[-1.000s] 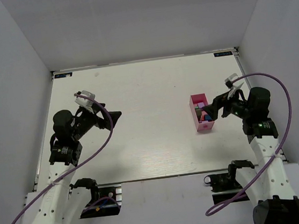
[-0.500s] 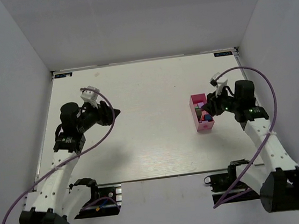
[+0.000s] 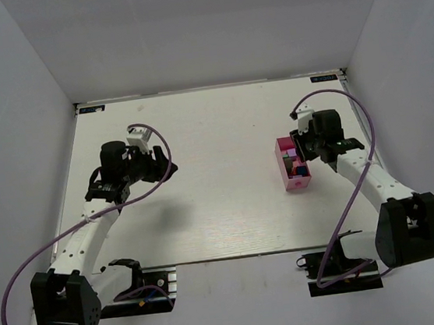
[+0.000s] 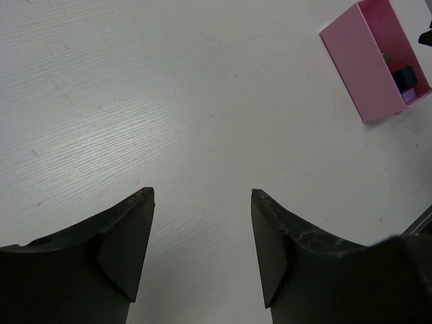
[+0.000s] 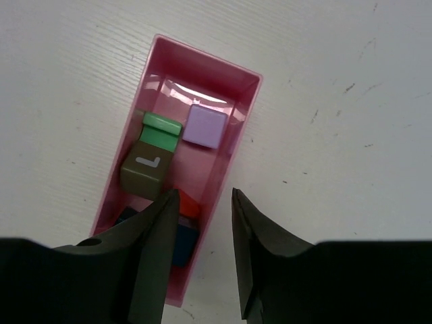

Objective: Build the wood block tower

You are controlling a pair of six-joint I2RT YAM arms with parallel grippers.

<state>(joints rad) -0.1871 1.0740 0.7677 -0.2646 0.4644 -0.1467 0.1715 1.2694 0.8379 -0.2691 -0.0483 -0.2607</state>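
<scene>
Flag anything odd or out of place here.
Nothing looks spilled or damaged. The wood blocks lie jumbled together in the pink tray, and no tower is built yet.

one pink tray (image 5: 209, 67); at least six wood blocks (image 5: 204, 126) visible, in green, lilac, olive, red, blue; one left gripper (image 4: 202, 191), one right gripper (image 5: 204, 194).

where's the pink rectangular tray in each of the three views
Top external: pink rectangular tray sits right of centre.
Left wrist: same tray in the top right corner.
Right wrist: same tray left of centre, running toward the bottom.
Shared landmark: the coloured wood blocks lying inside it.
</scene>
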